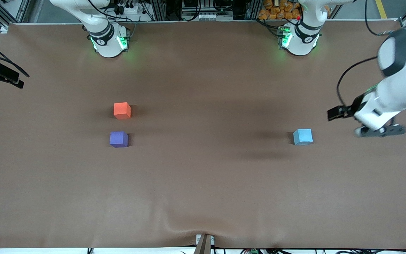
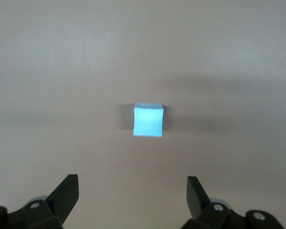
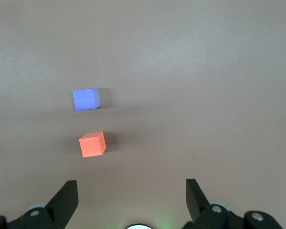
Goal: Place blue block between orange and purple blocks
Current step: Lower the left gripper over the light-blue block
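I work in a robotics lab, by the look of it. A brown mat [image 1: 203, 183] covers my whole table, aluminium framing [image 1: 9, 12] and cable bundles [image 1: 129, 8] line the top of the frame, and my right gripper shows at the left edge. The orange packets [image 1: 277, 10] at top right are perhaps props.

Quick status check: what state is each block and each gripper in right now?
blue block: on the table, untouched.
orange block: on the table, free.
purple block: beside orange, small gap between.
left gripper: open, empty, near the blue block.
right gripper: open, empty.
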You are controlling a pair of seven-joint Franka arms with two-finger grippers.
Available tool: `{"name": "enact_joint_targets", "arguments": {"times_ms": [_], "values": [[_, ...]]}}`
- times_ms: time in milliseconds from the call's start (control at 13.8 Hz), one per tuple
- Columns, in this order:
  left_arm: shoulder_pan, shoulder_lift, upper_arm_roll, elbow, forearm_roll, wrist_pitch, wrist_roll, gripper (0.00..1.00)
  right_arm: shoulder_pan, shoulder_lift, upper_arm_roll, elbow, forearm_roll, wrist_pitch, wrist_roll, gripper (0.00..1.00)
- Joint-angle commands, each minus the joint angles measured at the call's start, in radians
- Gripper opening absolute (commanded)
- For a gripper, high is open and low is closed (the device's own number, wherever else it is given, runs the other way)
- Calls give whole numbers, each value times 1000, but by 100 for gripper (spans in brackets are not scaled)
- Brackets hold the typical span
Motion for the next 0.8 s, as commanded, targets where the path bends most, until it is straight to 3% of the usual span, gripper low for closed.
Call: {"name": "enact_joint_targets", "arguments": {"times_ms": [0,145,725], "values": [[-8,-4,-11,-171,1,207,20,100,-12,-10,7,-12,-9,-6,4,100],[-5,22,-11,-238,2,305,20,100,-33,-6,7,-21,-9,-2,2,100],[-2,182,-11,-278,5,470,23,100,-24,-6,9,-24,-8,-3,2,100]]}}
